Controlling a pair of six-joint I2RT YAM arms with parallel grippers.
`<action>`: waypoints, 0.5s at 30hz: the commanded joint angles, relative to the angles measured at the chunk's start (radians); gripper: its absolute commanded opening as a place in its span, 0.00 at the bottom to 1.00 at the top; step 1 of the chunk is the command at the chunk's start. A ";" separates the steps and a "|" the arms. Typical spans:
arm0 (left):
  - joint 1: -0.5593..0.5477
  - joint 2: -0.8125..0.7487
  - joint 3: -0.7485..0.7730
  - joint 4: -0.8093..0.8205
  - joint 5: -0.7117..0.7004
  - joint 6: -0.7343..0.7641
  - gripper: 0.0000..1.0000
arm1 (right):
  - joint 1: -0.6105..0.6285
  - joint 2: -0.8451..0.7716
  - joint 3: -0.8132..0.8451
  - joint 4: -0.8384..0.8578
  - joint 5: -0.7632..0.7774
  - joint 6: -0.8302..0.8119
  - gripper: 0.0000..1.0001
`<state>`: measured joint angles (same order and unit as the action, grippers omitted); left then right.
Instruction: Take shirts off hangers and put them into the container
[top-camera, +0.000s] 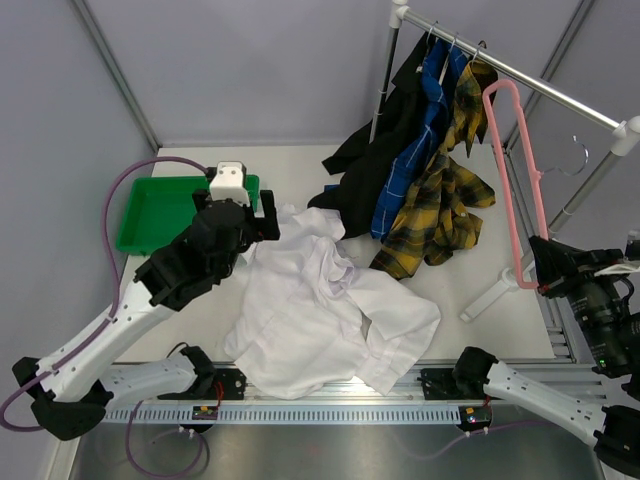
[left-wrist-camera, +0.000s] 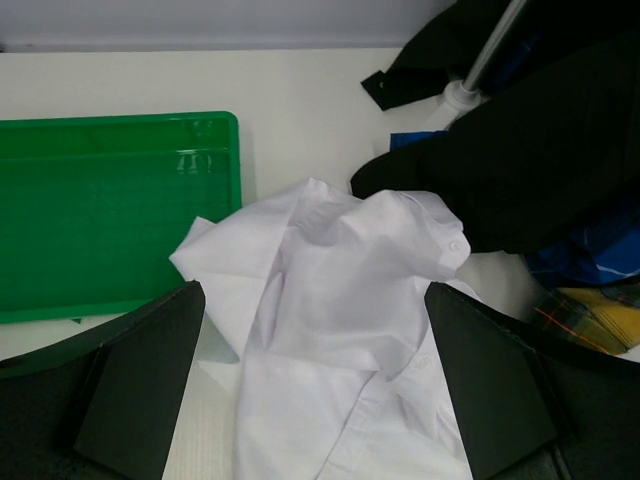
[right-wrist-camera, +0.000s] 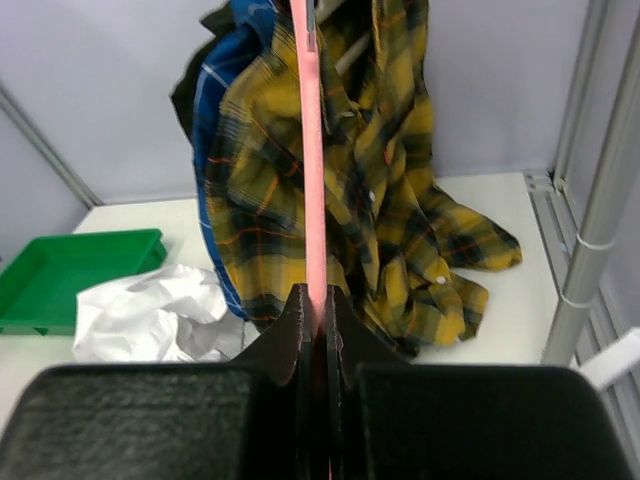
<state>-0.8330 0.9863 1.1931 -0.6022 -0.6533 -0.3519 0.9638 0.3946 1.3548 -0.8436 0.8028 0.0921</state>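
The white shirt (top-camera: 320, 310) lies crumpled on the table, off any hanger, its top corner reaching toward the green container (top-camera: 150, 215). My left gripper (top-camera: 262, 215) hovers over that corner, jaws wide open and holding nothing; in the left wrist view its fingers (left-wrist-camera: 140, 380) straddle the white shirt (left-wrist-camera: 340, 300) beside the container (left-wrist-camera: 100, 210). My right gripper (top-camera: 540, 270) is shut on the bare pink hanger (top-camera: 515, 170), whose bar (right-wrist-camera: 313, 150) runs up from the jaws. Black (top-camera: 375, 150), blue plaid (top-camera: 415, 150) and yellow plaid (top-camera: 445, 190) shirts hang on the rail.
The silver rail (top-camera: 520, 75) crosses the back right, its post (right-wrist-camera: 600, 200) close to my right arm and its white foot (top-camera: 490, 298) on the table. The hanging shirts' tails drape onto the table behind the white shirt. Grey walls enclose the table.
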 joint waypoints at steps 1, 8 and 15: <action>0.041 -0.026 0.019 0.024 0.006 0.050 0.99 | -0.002 0.041 0.030 -0.096 0.110 0.089 0.00; 0.106 -0.058 -0.032 0.058 0.029 0.059 0.99 | -0.002 0.108 0.033 -0.262 0.154 0.224 0.00; 0.144 -0.063 -0.072 0.081 0.027 0.064 0.99 | -0.002 0.233 0.107 -0.322 0.248 0.348 0.00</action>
<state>-0.7010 0.9390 1.1351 -0.5762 -0.6373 -0.3084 0.9638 0.5781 1.4105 -1.1580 0.9497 0.3454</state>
